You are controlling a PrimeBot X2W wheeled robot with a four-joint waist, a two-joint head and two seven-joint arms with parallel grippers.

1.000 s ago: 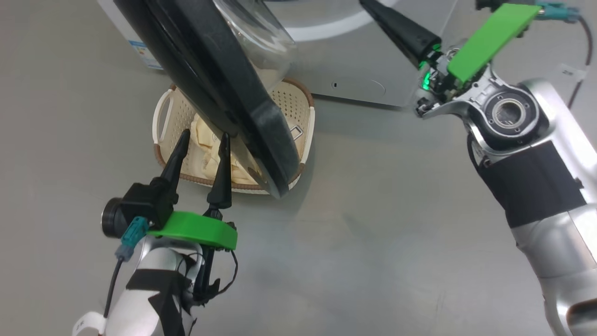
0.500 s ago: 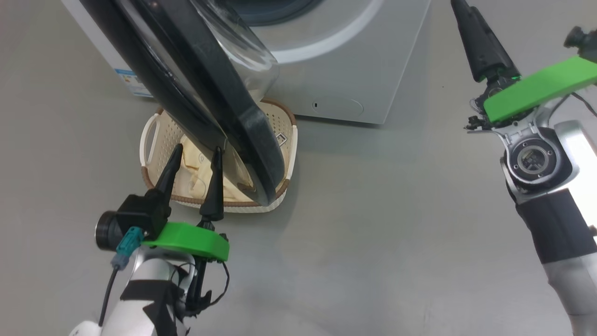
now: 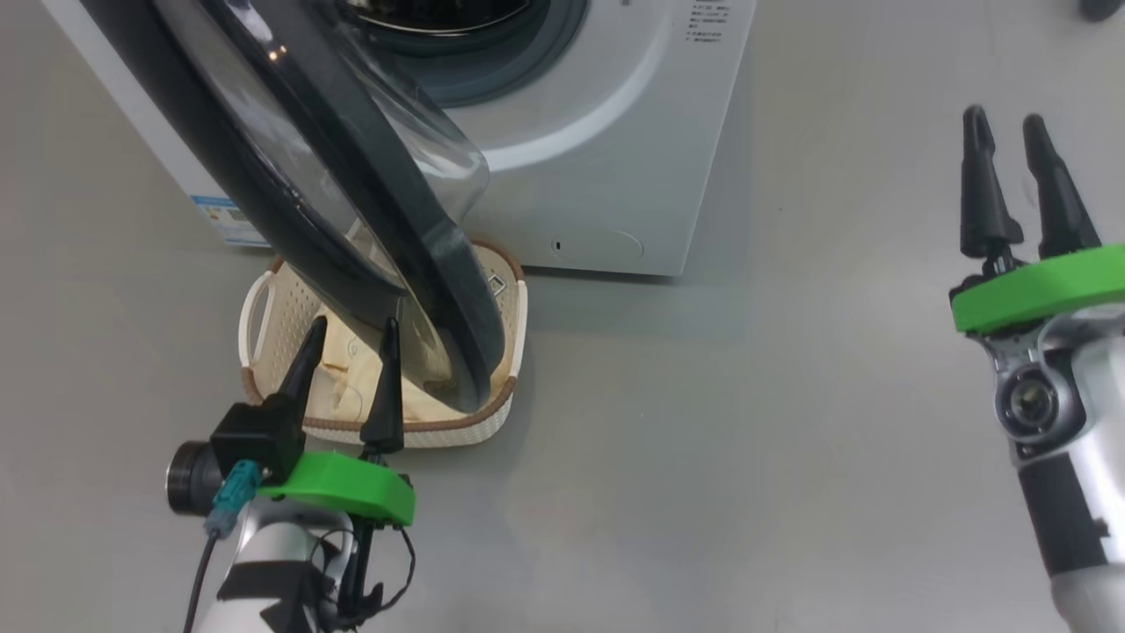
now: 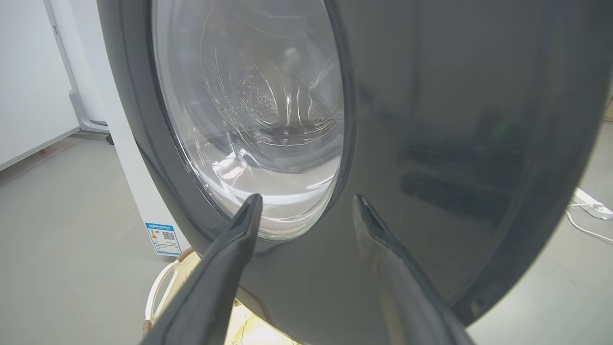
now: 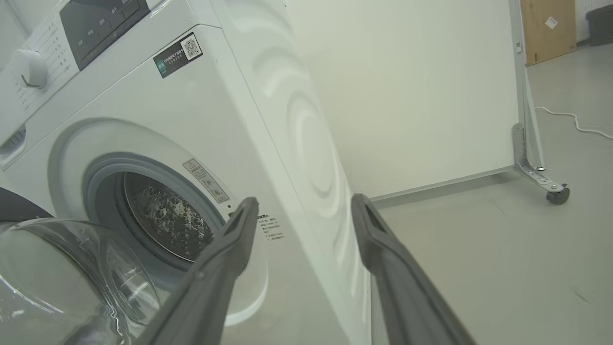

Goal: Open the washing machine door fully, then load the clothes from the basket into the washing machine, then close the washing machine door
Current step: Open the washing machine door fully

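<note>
Beneath the open washing machine door (image 3: 439,290), on the floor, the clothes (image 3: 347,391) lie bunched in the basket (image 3: 272,308), likely light, limp and best pinched at a raised fold, with the left fingers (image 3: 303,360) spread empty nearby and the right fingers (image 3: 980,193) likewise, well aside.

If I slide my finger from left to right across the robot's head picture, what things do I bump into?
Basket's white handle → left pincer → round flap low on the washing machine → right pincer.
</note>
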